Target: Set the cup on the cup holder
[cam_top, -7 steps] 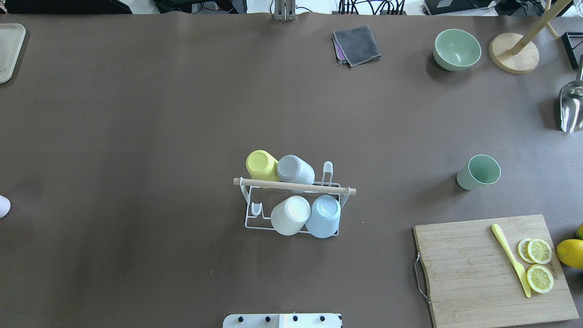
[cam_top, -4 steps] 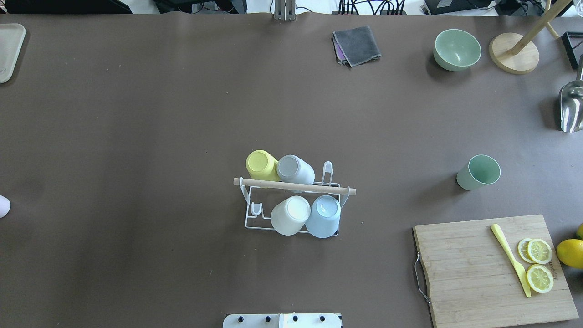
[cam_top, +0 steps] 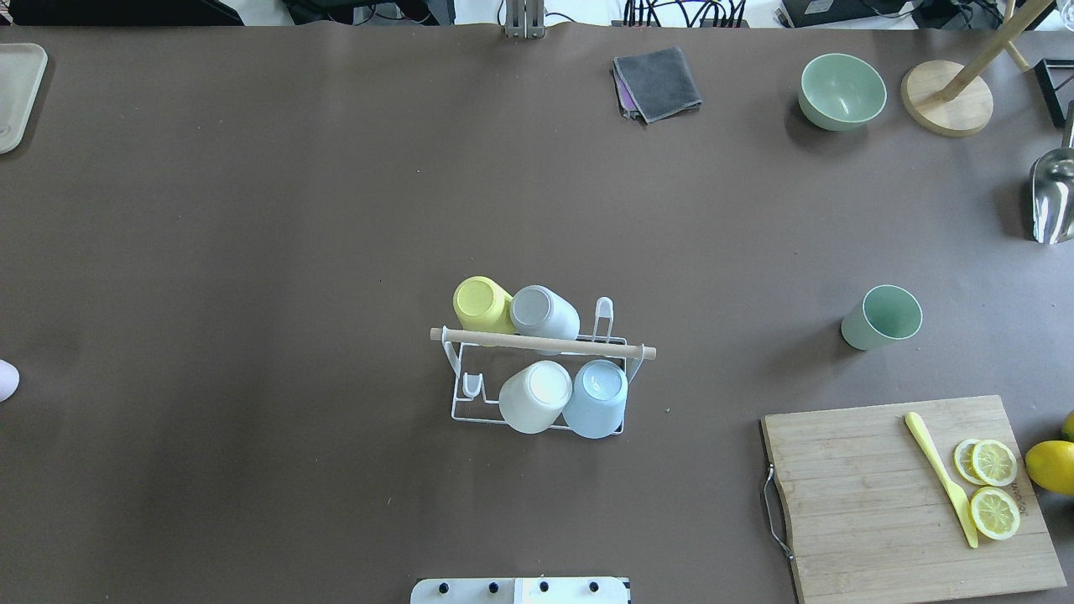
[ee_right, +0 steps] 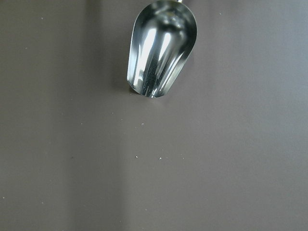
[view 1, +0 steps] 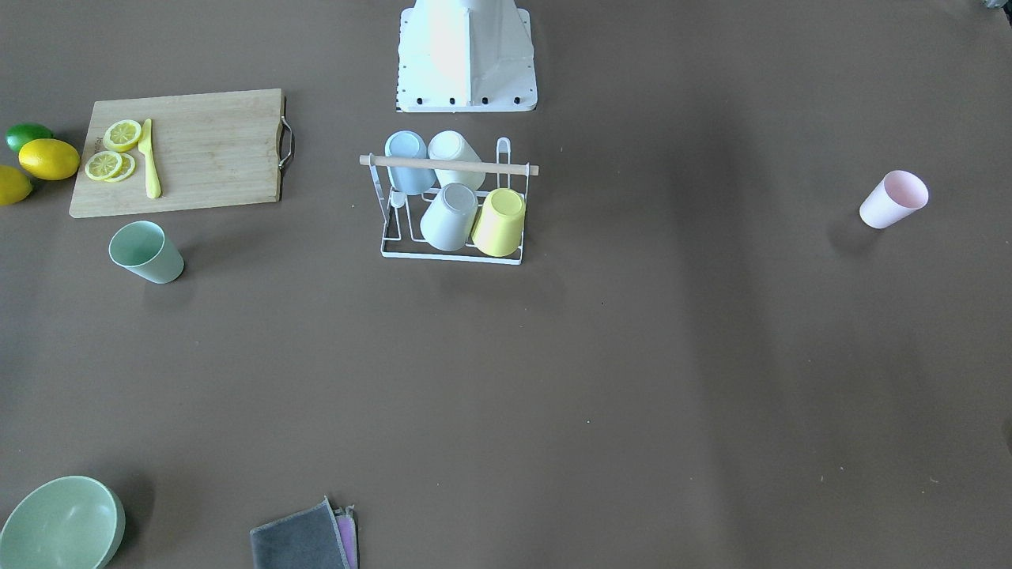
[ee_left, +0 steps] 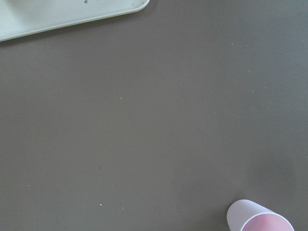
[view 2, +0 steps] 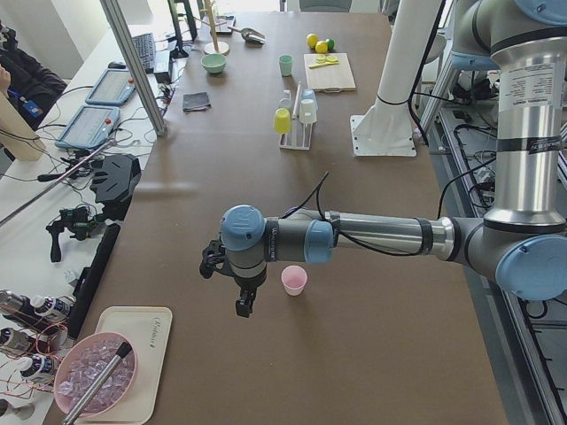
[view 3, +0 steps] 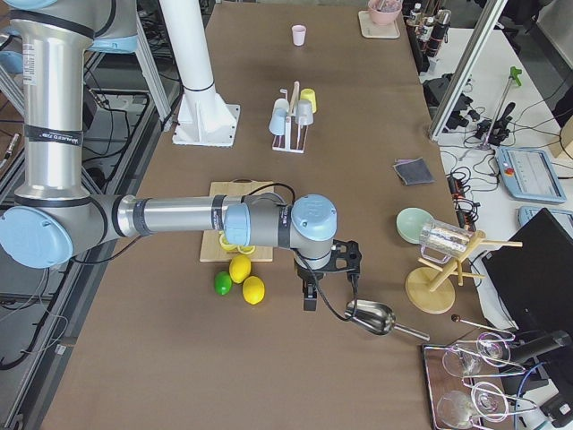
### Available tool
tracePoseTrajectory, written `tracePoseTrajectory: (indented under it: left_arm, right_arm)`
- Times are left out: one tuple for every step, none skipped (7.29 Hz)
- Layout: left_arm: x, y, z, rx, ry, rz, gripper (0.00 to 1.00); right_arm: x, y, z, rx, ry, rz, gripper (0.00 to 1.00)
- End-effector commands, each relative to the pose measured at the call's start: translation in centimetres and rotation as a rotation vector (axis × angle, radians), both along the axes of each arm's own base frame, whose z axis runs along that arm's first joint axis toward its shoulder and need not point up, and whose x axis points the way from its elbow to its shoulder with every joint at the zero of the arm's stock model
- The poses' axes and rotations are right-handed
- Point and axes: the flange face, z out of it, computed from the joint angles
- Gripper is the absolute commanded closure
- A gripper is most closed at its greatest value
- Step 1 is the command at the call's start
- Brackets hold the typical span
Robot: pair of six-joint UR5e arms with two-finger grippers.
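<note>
The white wire cup holder [cam_top: 541, 342] with a wooden dowel handle stands mid-table and also shows in the front view [view 1: 448, 164]. It carries upturned yellow [cam_top: 481, 304], grey [cam_top: 544, 312], white [cam_top: 535, 396] and blue [cam_top: 596, 398] cups. A green cup [cam_top: 881, 317] stands loose to the right. A pink cup [view 1: 893, 199] stands far left, next to my left gripper [view 2: 241, 305], and shows in the left wrist view [ee_left: 260, 220]. My right gripper [view 3: 309, 298] hangs by the metal scoop [ee_right: 161, 48]. I cannot tell whether either gripper is open or shut.
A cutting board [cam_top: 889, 503] with lemon slices and a yellow knife lies front right, with lemons beside it. A green bowl [cam_top: 841, 91], a grey cloth [cam_top: 657, 82] and a wooden stand [cam_top: 946, 99] sit at the back. A pale tray [ee_left: 62, 14] lies far left.
</note>
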Motion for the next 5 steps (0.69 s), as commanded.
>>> tracePoseTrajectory:
  left_arm:
    - [1.6, -1.3, -1.1, 0.023, -0.006, 0.034, 0.02]
    - [1.8, -1.5, -1.7, 0.044, -0.065, 0.042, 0.02]
    - [1.6, -1.0, -3.4, 0.085, -0.087, 0.04, 0.02]
    - [1.5, -0.7, -4.5, 0.109, -0.087, 0.04, 0.02]
    - [1.6, -0.9, -4.8, 0.117, -0.089, 0.042, 0.02]
  right_arm:
    - [0.0, 0.0, 0.1, -0.001, 0.0, 0.0, 0.0]
    - [0.0, 0.0, 0.1, -0.001, 0.0, 0.0, 0.0]
    - [0.0, 0.0, 0.0, 0.001, 0.0, 0.0, 0.0]
    - [0.0, 0.0, 0.0, 0.001, -0.001, 0.0, 0.0]
    - [0.0, 0.0, 0.0, 0.001, -0.001, 0.0, 0.0]
